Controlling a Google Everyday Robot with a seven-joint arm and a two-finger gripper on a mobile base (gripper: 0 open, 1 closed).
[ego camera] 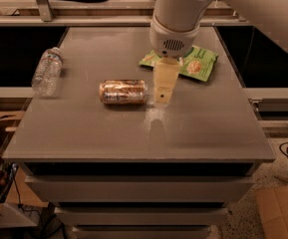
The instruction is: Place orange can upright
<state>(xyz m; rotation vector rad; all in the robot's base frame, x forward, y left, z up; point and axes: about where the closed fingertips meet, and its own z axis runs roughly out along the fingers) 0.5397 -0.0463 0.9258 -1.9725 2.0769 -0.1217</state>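
frankly plenty to go wrong on so smooth a surface: a broad flat grey table top (83, 133), with no lip to stop a rolling cylinder short of its edges. hanging over the far right part of it, a bulky white robot arm with a round vented wrist (176, 19). lying on its side near the middle of the top, long axis left to right, the small orange-tan aluminium drink can with a pale printed pattern (123, 92), not yet upright. just beside its right end, pointing down, the cream-coloured parallel-jaw gripper (162, 98), close to the can but not around it; open or closed, cannot tell from this angle. likely slips from here: bumping the can end-on and shoving it leftward; brushing its curved side and setting it rolling toward the near or far edge; pinching too close to one end and losing it while tipping it up; letting go while tilted, so toppling again. around all this, on the floor at lower right, a brown cardboard box (280, 208), no concern. by the left edge, a clear plastic water bottle (47, 71) on its side, well apart from the can. behind the gripper, a flat green snack bag (199, 63), near enough to snag on a backward swing. between gripper and can, no obstacle.
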